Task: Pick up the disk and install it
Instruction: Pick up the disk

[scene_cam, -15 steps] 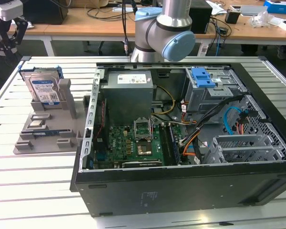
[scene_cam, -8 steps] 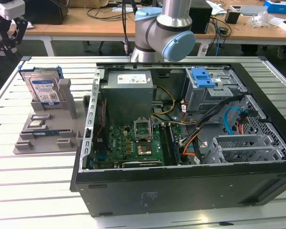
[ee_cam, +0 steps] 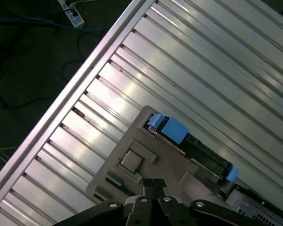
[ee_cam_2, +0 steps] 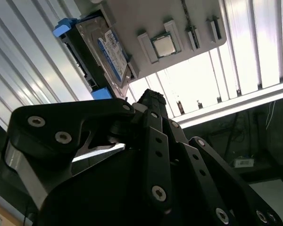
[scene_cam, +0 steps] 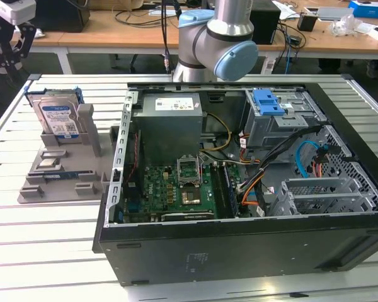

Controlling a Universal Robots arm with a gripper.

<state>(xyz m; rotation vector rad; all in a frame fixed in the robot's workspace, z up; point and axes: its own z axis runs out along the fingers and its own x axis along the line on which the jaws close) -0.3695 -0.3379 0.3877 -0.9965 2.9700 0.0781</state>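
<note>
Your hand (ee_cam_2: 151, 99) is clenched on nothing and hovers clear above the grey holder (scene_cam: 63, 182) on the bench (scene_cam: 50, 251). The disk (scene_cam: 58, 116) stands on edge in that holder, apart from the hand and just ahead of its tip.

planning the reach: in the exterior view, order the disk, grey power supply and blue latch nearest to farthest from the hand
1. disk, upright in its holder on the exterior view's left, close to the hand.
2. grey power supply, inside the case, towards the middle.
3. blue latch, inside the case, farthest to the exterior view's right.
</note>
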